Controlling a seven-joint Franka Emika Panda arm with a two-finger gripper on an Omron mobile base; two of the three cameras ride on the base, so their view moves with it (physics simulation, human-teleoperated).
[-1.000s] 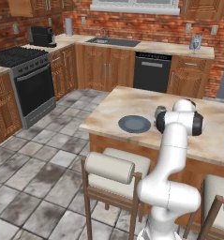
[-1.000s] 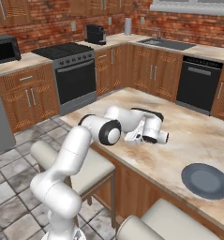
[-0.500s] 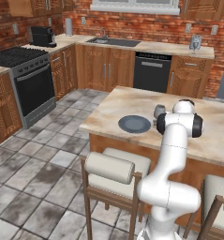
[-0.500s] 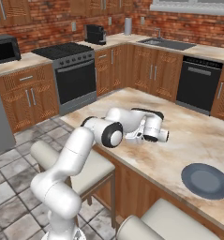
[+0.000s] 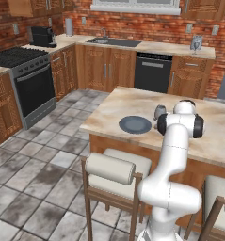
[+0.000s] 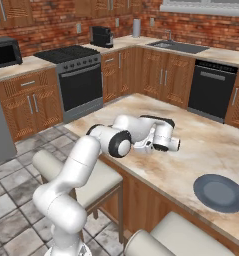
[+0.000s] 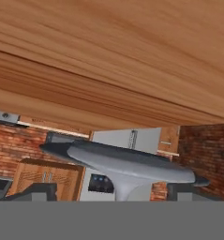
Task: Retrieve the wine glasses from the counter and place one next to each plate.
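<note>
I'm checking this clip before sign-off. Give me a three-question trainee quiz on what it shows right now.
1. True or false: a wine glass stands on the island beside the left plate.
2. Where is the other wine glass? A) back counter B) stove C) stool
3. Fill in: in the hand view the gripper is ___, its fingertips apart around the glass's foot.

Key: 1 true; 2 A; 3 open
</note>
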